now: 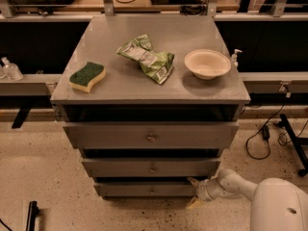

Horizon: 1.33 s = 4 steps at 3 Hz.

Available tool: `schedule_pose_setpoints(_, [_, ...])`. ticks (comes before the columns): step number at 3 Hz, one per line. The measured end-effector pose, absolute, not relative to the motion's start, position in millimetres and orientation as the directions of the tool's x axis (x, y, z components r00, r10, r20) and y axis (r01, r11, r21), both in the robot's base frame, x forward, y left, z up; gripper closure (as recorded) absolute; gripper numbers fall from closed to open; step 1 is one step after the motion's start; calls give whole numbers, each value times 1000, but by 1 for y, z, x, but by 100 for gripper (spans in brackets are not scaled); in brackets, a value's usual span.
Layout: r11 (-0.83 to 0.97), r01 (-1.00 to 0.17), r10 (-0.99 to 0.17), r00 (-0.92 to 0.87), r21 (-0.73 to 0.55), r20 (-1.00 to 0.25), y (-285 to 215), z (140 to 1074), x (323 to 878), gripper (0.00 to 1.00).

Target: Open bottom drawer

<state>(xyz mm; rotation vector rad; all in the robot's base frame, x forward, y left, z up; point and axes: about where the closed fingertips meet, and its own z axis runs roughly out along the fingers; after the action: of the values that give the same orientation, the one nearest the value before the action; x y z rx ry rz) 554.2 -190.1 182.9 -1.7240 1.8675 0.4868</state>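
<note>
Grey metal bottom drawer (144,189), flat front, white claw (194,193) splayed wide at its right end.

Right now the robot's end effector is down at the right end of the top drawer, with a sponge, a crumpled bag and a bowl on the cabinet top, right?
Not quite. The camera view shows the end effector, fingers spread, at the right end of the bottom drawer, not the top one. The sponge, crumpled bag and bowl are on the cabinet top.
</note>
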Motion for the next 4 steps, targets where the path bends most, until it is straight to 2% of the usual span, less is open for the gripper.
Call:
schedule_pose_setpoints(2, [98,-989,-774,-5,-112,-634,-181,192,552,60])
schedule_pose_setpoints(3, [98,-989,-774,-5,-112,-634,-181,192,552,82])
schedule_pose_setpoints(4, [92,-990,-771,0,-111,-637,-180,193,550,84])
